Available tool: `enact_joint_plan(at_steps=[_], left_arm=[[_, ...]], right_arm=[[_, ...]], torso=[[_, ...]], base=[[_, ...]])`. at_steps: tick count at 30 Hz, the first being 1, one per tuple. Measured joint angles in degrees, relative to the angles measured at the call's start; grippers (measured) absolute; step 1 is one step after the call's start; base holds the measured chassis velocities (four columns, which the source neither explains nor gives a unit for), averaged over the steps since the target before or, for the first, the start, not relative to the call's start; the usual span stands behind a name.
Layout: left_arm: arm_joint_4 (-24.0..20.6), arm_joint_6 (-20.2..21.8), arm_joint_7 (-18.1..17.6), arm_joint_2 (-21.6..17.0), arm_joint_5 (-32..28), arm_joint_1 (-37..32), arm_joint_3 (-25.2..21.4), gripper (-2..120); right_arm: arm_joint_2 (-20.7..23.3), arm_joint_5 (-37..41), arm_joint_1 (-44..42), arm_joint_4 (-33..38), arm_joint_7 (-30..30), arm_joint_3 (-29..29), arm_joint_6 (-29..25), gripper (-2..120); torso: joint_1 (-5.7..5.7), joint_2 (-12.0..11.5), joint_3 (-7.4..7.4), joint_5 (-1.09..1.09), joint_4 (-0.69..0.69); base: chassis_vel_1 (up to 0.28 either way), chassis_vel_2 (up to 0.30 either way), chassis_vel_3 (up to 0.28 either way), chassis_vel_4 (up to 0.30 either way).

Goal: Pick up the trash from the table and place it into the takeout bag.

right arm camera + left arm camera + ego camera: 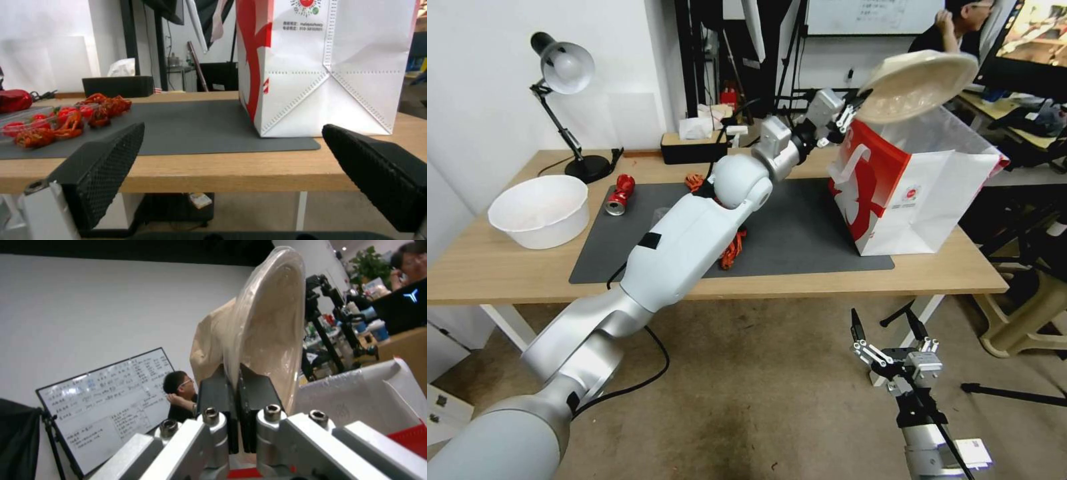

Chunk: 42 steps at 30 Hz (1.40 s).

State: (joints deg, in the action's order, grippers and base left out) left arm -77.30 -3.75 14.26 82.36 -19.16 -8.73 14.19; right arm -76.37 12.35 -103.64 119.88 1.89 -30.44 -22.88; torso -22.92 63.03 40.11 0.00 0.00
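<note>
The left arm was found extended across the bench (507, 273) toward the bag (924, 200). The left gripper (852, 112) was raised at the bag's near top corner, its fingers (218, 396) pressed together on the rim of the beige bowl (917, 83). In the left wrist view the bowl (262, 326) was seen pinched by its edge, with a thin clear film over its rim. The bowl was held tilted in the air directly above the bag's open mouth, apart from the bench and not yet inside the bag.

The bag was noted standing upright on the right end of the dark mat (800, 233), its clear lining showing at the top.

The right gripper (892, 333) was observed hanging low in front of the bench edge, just above bench height, with its fingers (104, 166) spread wide and nothing between them. Through the right wrist view the bag (329, 66) and the mat (186, 130) were seen ahead.

A crushed red can (620, 193) was recorded lying on the mat's left end. Red food scraps (732, 250) were noted on the mat beside the left arm. A white bowl (540, 210) was found on the bench left of the mat, and a desk lamp (564, 70) behind it.
</note>
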Motion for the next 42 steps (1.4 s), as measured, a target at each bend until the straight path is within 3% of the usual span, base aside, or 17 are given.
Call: enact_joint_plan(at_steps=[7,17,18,23,27,32,34,42], left_arm=[[0.66,-1.02,0.42,-0.41,1.72,0.25,2.24,0],[0.48,-0.87,-0.49,-0.50,0.45,0.50,3.09,33],[0.23,-0.46,-0.77,-0.47,-0.08,0.56,3.08,41],[-0.36,-0.04,-1.23,-0.82,-0.70,0.40,2.76,55],[-2.68,0.69,-2.40,-2.79,-1.71,-1.35,2.24,73],[-4.00,1.34,-2.85,-3.84,-2.24,-2.53,1.58,83],[-6.46,2.95,-3.75,-5.54,-2.32,-4.60,-0.08,97],[-12.94,5.43,-5.05,-10.23,-2.33,-10.94,-3.98,100]], right_arm=[[-0.64,0.01,-0.26,-0.02,-0.01,-0.09,-0.02,100],[-1.23,0.02,-0.63,0.44,-0.10,-0.12,-0.45,100],[-1.29,0.00,-0.58,0.57,-0.13,-0.02,-0.45,100],[-1.36,-0.01,-0.50,0.57,-0.15,0.07,-0.44,100],[-1.36,-0.20,-1.00,1.55,-0.17,0.16,-0.27,100],[-1.29,-0.25,-1.05,2.02,-0.18,0.16,-0.17,100],[-1.25,-0.37,-1.06,2.17,-0.18,0.24,-0.07,100],[-1.27,-0.88,-1.25,2.17,-0.18,1.10,-0.09,100]], torso=[[0.00,0.00,0.00,0.00,0.00],[0.00,0.00,0.00,-0.01,0.00],[0.00,0.00,0.00,0.00,0.00],[0.00,0.00,0.00,0.00,-0.01],[0.00,0.00,0.00,-0.01,0.00],[0.00,0.00,0.00,-0.01,0.00],[0.00,0.00,0.00,-0.01,0.00],[0.00,0.00,0.00,-0.01,0.00]], base=[[0.000,0.000,0.000,0.000],[0.000,0.000,0.000,0.000],[0.000,0.000,0.000,0.000],[0.000,0.000,0.000,0.000],[0.000,0.000,0.000,0.000],[0.000,0.000,0.000,0.000],[0.000,0.000,0.000,0.000],[0.000,0.000,0.000,0.000]])
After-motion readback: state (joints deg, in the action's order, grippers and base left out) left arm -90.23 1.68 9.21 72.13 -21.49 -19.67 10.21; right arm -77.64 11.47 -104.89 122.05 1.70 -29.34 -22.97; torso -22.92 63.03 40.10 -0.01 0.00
